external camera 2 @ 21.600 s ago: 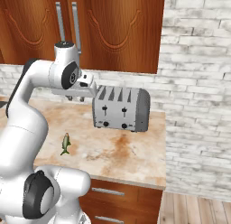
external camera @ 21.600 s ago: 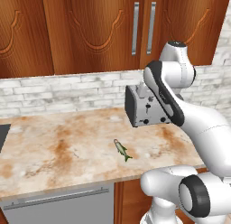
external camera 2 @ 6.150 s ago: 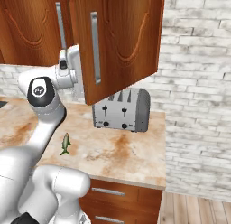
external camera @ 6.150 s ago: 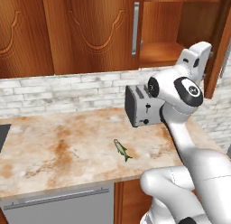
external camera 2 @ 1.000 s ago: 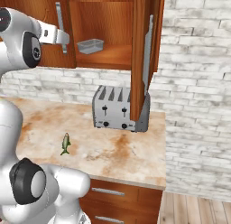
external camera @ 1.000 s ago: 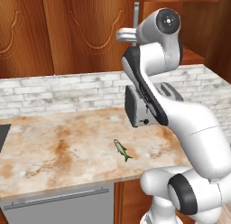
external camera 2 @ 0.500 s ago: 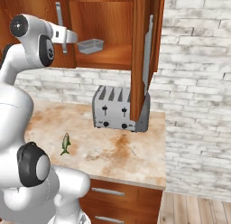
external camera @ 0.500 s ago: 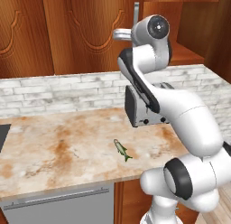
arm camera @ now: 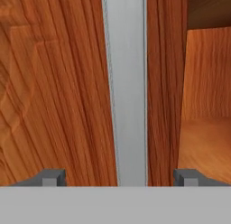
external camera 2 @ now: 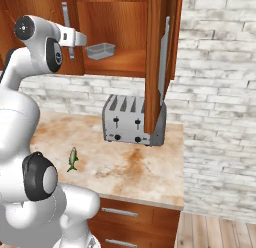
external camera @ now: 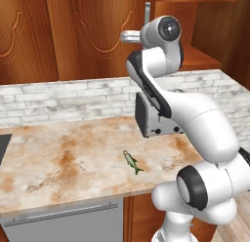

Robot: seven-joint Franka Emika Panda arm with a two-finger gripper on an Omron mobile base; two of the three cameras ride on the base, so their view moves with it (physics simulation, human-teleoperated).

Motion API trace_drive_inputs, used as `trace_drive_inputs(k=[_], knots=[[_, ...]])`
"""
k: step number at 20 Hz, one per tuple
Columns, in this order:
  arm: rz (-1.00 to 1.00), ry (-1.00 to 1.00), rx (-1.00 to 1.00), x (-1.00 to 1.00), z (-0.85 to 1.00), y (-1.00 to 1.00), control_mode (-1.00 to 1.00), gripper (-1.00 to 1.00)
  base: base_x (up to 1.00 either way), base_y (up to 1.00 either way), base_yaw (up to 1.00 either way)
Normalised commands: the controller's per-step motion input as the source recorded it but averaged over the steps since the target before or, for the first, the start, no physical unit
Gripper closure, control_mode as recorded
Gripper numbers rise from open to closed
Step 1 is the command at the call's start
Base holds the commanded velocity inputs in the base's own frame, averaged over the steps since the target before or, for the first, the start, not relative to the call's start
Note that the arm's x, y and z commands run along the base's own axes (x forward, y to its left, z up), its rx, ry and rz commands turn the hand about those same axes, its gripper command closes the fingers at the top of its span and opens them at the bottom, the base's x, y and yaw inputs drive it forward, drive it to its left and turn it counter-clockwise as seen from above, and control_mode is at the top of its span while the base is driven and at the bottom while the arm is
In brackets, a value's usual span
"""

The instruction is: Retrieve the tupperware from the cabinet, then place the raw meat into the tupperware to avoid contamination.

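Observation:
The cabinet's (external camera 2: 125, 22) right door (external camera 2: 156, 62) stands swung open. On the shelf inside sits the tupperware (external camera 2: 100, 51), a small clear grey tub. My gripper (arm camera: 121, 177) is open at the closed left door (external camera: 97, 36), up at cabinet height, its fingertips (arm camera: 54, 177) wide apart on either side of that door's silver bar handle (arm camera: 126, 83) without touching it. Seen from the base, the gripper (external camera 2: 77, 39) is just left of the tupperware. The raw meat (external camera: 131, 161), a tiny fish, lies on the marble counter (external camera: 58, 163) in front of the toaster.
A silver toaster (external camera 2: 132, 119) stands against the brick wall under the open door. A grey appliance front (external camera: 63, 221) sits below the counter edge. A dark cooktop corner (external camera: 3, 143) shows at far left.
The upper arm has risen and swung a little, carrying the hand closer to the left door's handle. The fingers have come in slightly. Fish, toaster and tupperware have stayed put.

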Motion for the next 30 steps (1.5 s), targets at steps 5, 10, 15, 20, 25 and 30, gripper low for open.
trace_drive_inputs(k=[5, 10, 15, 20, 25, 30], knots=[[0.0, 0.0, 0.0, 0.44, 0.0, 0.01, -1.0, 1.0, 0.0, 0.0, 0.0], [0.0, -0.03, 0.0, 0.08, 0.0, 0.0, -1.0, 1.0, 0.0, 0.0, 0.0], [0.0, -0.07, 0.0, -0.38, 0.0, 0.11, -1.0, 1.0, 0.0, 0.0, 0.0], [-0.01, -0.14, 0.0, -0.8, 0.0, 0.22, -1.0, 1.0, 0.0, 0.0, 0.0], [-0.06, -0.17, 0.0, -0.97, 0.0, 0.34, -1.0, 1.0, 0.0, 0.0, 0.0], [-0.08, -0.15, 0.0, -0.75, 0.0, 0.44, -1.0, 1.0, 0.0, 0.0, 0.0]])
